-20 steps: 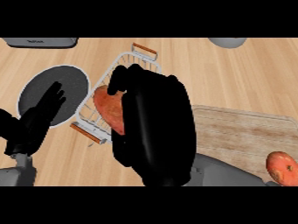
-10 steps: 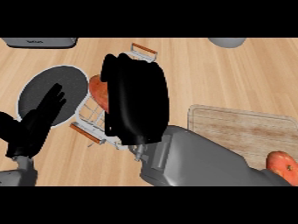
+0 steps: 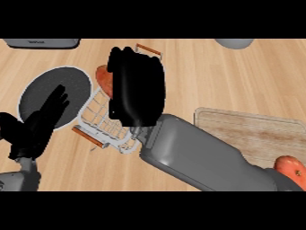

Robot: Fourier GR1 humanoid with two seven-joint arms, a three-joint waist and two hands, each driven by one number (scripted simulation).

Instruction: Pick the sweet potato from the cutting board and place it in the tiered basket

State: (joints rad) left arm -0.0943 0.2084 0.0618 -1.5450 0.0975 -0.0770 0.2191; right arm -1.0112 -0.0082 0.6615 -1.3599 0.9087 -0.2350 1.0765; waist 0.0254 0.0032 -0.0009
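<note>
The right hand (image 3: pixel 137 87) is over the tiered basket (image 3: pixel 102 121), grasping the sweet potato (image 3: pixel 104 77) above its wire tray. The left hand (image 3: pixel 39 123) rests released. An orange vegetable (image 3: pixel 294 170) lies on the cutting board (image 3: pixel 255 128)

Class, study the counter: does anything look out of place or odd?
One thing: an orange item lies at the cutting board's lower right corner, though the right hand holds a sweet potato over the wire basket.
</note>
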